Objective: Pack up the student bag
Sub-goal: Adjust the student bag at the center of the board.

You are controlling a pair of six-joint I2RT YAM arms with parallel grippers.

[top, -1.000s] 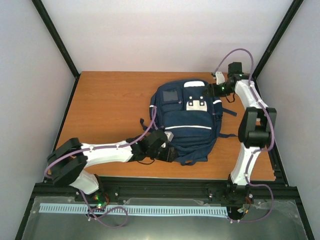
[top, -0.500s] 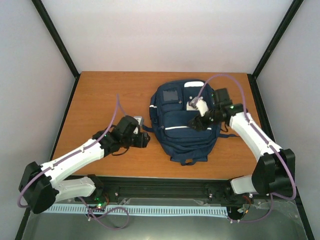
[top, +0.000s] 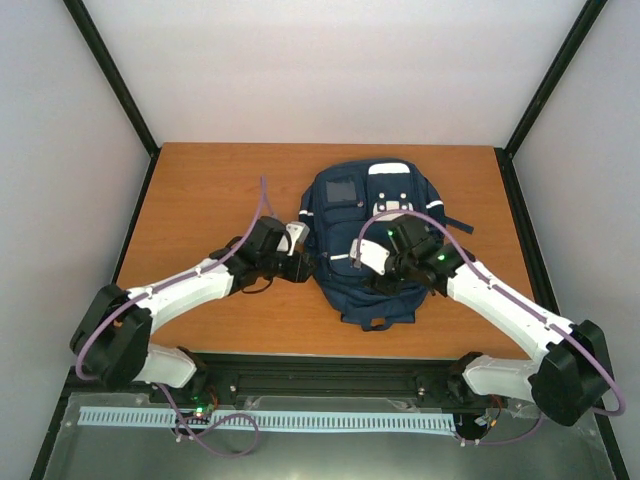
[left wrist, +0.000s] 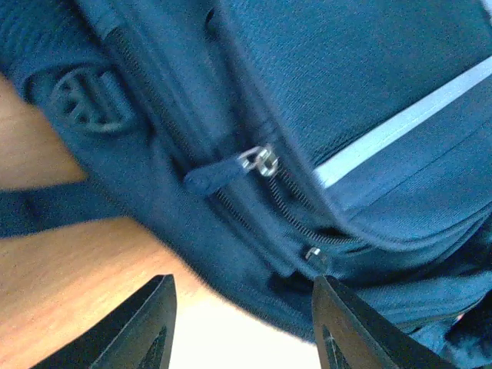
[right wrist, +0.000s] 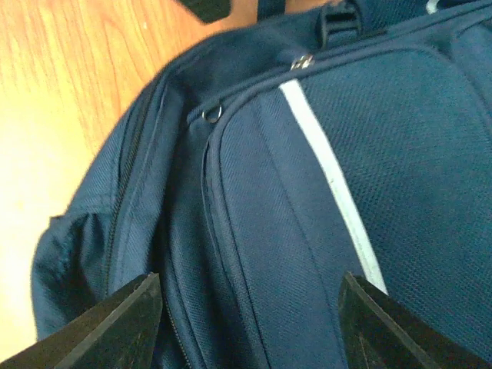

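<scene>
The student bag (top: 345, 215), navy with white stripe trim, lies flat at the table's back centre. My left gripper (top: 300, 262) is at the bag's left side, open, with nothing between its fingers (left wrist: 244, 307). A metal zipper pull (left wrist: 261, 163) with a dark tab sits just beyond the fingertips, on the bag (left wrist: 369, 69). My right gripper (top: 385, 262) hovers open over the lower front panel. Its fingers (right wrist: 250, 311) straddle the bag (right wrist: 277, 231) beside a white stripe (right wrist: 330, 184).
The wooden table (top: 210, 195) extends left of the bag and in front of it. A dark strap (top: 456, 223) sticks out on the bag's right. A plastic buckle (left wrist: 88, 100) and a strap (left wrist: 46, 207) lie at the bag's side. Black frame posts and white walls enclose the table.
My left gripper has moved right, up to the bag's left side. My right arm has swung from the bag's upper right down over its lower front.
</scene>
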